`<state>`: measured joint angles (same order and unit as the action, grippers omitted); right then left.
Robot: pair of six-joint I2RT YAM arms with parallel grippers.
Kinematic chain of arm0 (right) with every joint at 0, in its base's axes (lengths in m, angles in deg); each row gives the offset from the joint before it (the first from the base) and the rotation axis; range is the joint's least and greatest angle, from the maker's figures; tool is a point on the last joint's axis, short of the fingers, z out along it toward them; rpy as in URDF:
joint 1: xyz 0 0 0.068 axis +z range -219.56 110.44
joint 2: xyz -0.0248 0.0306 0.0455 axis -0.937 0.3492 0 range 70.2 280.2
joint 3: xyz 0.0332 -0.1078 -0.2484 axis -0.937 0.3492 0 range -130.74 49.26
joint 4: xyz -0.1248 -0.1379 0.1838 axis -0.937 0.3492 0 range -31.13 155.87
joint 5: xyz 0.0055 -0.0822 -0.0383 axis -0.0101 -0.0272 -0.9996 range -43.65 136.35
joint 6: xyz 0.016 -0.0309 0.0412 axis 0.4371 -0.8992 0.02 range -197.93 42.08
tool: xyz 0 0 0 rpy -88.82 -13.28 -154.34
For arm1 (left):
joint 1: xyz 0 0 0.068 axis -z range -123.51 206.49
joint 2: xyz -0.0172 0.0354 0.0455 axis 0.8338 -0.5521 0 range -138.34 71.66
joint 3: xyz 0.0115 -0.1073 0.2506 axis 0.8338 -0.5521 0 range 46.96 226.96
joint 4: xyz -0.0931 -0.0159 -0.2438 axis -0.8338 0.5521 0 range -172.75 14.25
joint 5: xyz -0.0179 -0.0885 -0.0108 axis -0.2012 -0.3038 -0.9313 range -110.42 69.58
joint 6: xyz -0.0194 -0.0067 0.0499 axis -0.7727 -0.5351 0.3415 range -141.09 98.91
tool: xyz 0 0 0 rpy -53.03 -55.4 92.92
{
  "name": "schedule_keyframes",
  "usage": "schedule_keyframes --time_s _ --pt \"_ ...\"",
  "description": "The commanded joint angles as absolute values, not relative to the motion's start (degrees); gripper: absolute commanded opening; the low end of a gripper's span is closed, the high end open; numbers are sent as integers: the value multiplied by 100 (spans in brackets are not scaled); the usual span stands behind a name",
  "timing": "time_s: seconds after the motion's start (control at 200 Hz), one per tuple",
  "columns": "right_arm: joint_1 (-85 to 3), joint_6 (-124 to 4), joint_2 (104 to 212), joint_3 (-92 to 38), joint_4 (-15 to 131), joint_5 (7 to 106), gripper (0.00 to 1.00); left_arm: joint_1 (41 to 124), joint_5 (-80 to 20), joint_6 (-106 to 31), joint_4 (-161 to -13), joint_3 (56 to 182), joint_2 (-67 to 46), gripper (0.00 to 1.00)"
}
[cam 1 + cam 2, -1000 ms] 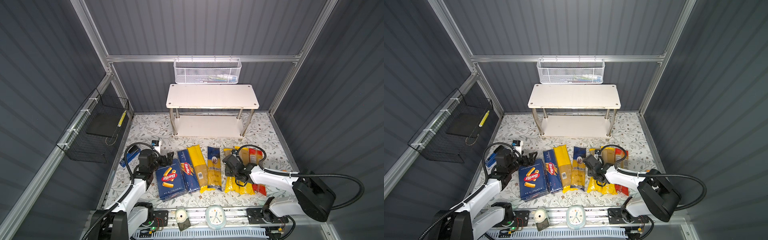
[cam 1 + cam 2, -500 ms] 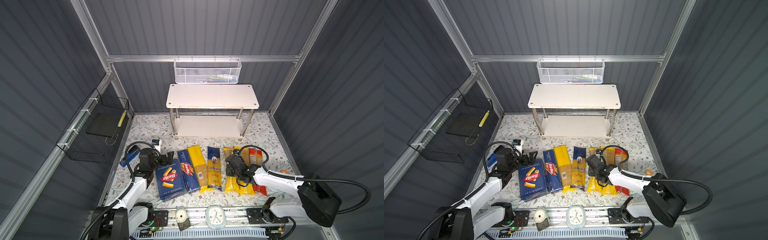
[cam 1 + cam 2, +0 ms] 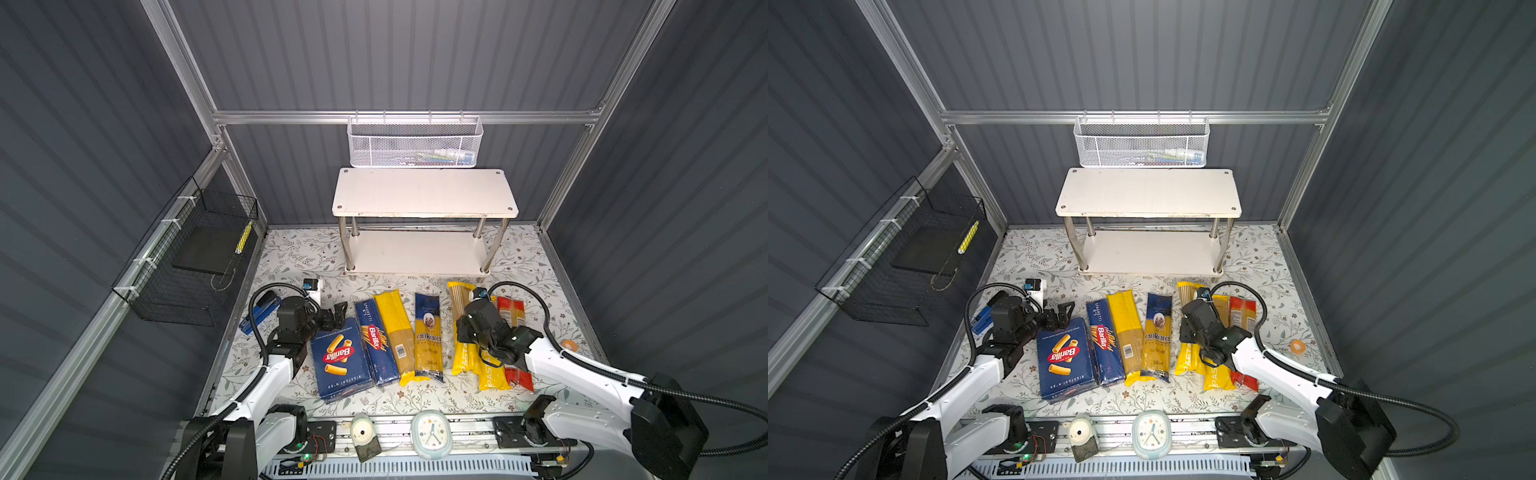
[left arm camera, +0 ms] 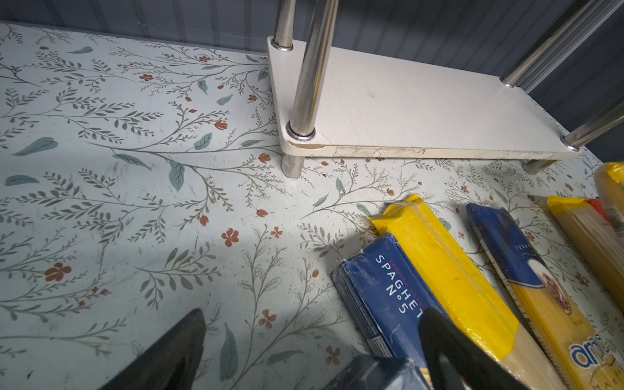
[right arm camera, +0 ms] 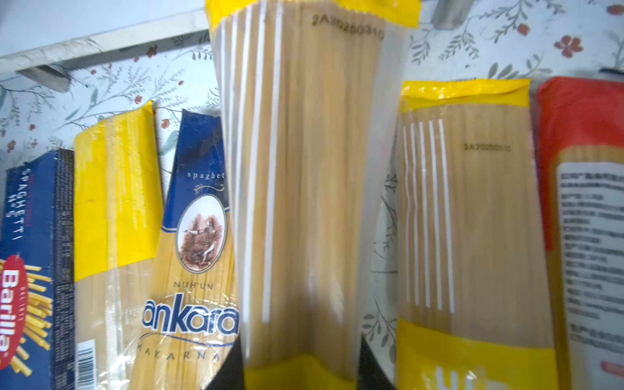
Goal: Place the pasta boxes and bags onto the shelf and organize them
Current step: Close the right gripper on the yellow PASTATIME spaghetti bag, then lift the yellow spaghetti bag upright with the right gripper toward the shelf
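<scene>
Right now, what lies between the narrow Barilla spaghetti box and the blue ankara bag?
One plain yellow spaghetti bag lies flat on the table between the narrow Barilla spaghetti box and the ankara bag, parallel to both. Both top views show it.

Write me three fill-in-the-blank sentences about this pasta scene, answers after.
The shelf holds ___ packages.
The right gripper has its fingers on either side of a ___ spaghetti bag.
The left gripper stands ___ by the rigatoni box.
Missing words: no; yellow; open.
</scene>
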<state>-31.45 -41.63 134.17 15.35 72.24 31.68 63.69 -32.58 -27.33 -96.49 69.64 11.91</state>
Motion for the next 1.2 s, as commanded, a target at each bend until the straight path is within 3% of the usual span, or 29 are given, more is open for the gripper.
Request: schedule_keyframes --time_s 0.0,0.615,1.195 --pt "-3191 -4316 12904 1139 7215 3132 8 6418 -3152 -2776 -9647 7012 1312 100" --pt "-3793 -4898 11131 375 8771 3419 1 6413 -3009 -2829 -9683 6857 1565 99" --pt "-3996 -5921 11639 -2048 9524 3818 0 6414 -3073 -2803 -9725 6767 1734 99"
